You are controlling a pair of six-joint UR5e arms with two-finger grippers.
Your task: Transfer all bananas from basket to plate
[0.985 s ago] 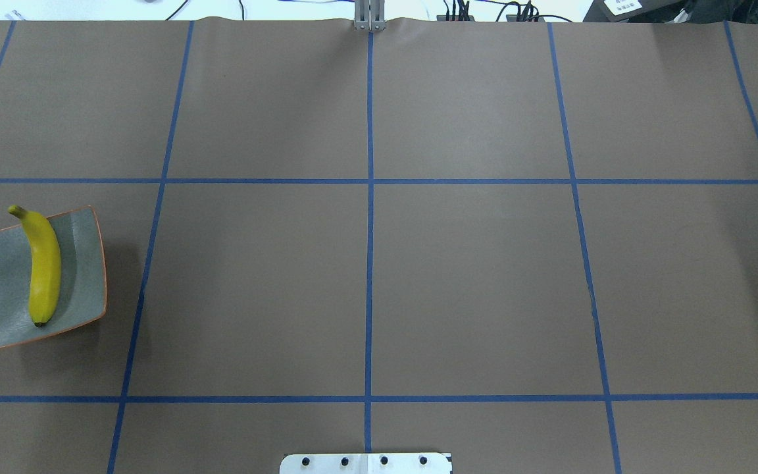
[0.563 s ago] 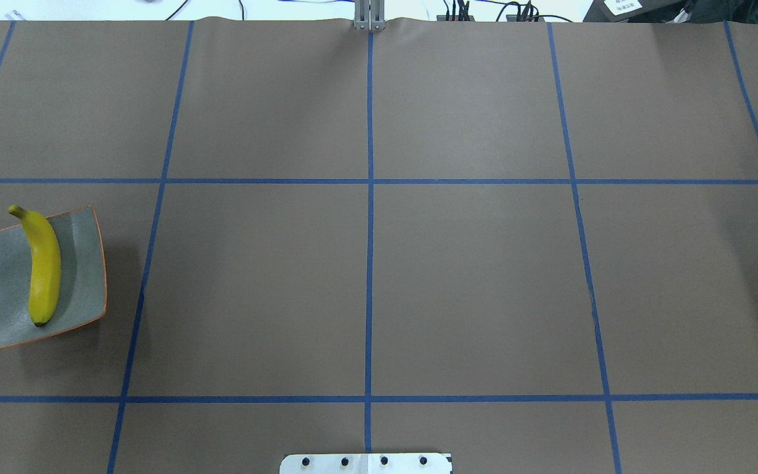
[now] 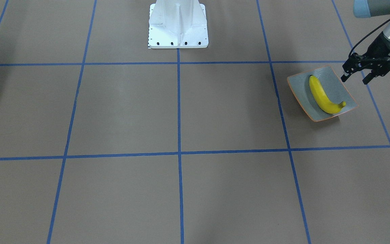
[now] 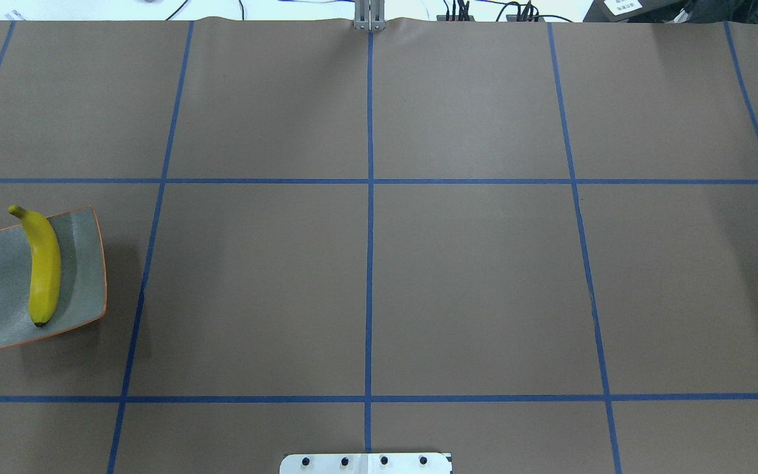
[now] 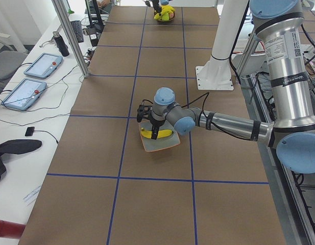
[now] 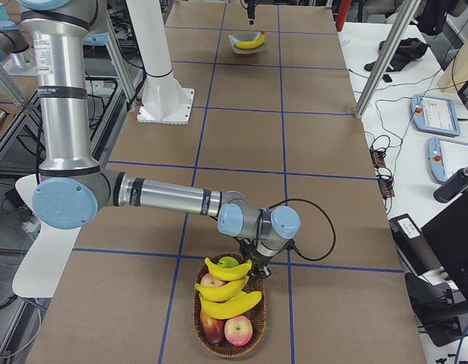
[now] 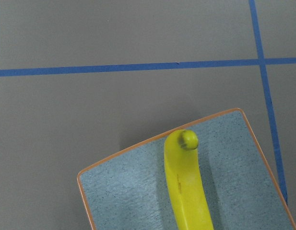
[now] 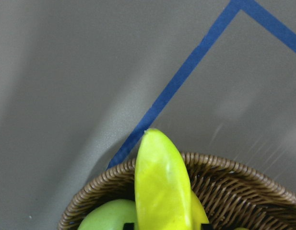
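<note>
One yellow banana (image 3: pixel 322 96) lies lengthwise on the grey-green plate (image 3: pixel 303 91) with the orange rim, seen also in the overhead view as banana (image 4: pixel 45 270) on plate (image 4: pixel 0 296). My left gripper (image 3: pixel 355 78) hovers open and empty just beside the plate's outer edge; its wrist view looks down on the banana (image 7: pixel 186 191). At the table's other end the wicker basket (image 6: pixel 252 337) holds three bananas (image 6: pixel 232 305). My right gripper (image 6: pixel 256 258) is low at the basket's rim over a banana (image 8: pixel 162 191). It is at least partly open; I cannot tell whether it is closing.
Red apples (image 6: pixel 237 330) and a green apple (image 8: pixel 109 215) share the basket. The white robot base (image 3: pixel 178 23) stands at mid table. Tablets (image 5: pixel 42 65) and cables lie on the side bench. Blue tape lines grid the brown tabletop.
</note>
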